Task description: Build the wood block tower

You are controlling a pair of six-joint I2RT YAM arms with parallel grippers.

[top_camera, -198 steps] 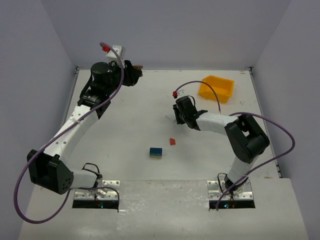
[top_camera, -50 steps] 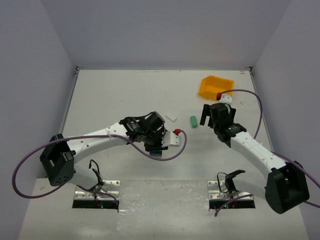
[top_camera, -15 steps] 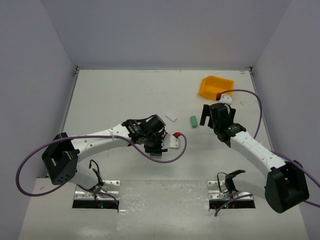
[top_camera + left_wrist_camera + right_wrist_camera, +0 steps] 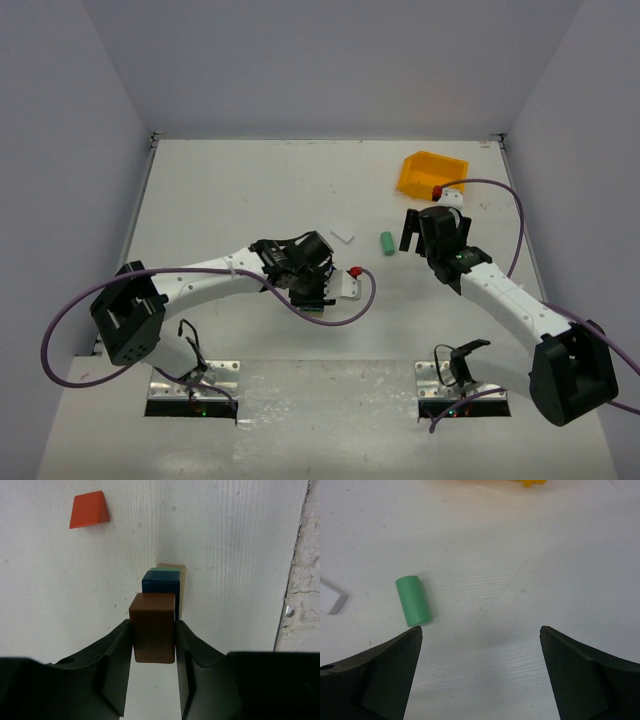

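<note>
In the left wrist view my left gripper (image 4: pixel 153 630) is shut on a brown block (image 4: pixel 152 610), held upright. Just beyond it stands a blue block (image 4: pixel 161 582) with a paler green and tan piece (image 4: pixel 175 569) showing behind it. I cannot tell whether brown and blue touch. A red wedge (image 4: pixel 89 510) lies apart at the upper left. From above, the left gripper (image 4: pixel 312 290) covers these blocks at the table's middle. My right gripper (image 4: pixel 480 630) is open over bare table, with a green cylinder (image 4: pixel 413 600) lying by its left fingertip.
A yellow bin (image 4: pixel 432 175) stands at the back right, behind the right gripper (image 4: pixel 412 228). The green cylinder (image 4: pixel 386 242) lies left of that gripper. A small white block (image 4: pixel 343 234) lies beyond the left gripper. Grey walls enclose the table.
The left arm came from the far back left to the table's middle with the brown block, and in the last half second edged slightly. The right arm swung right; the green cylinder now lies on the table.
</note>
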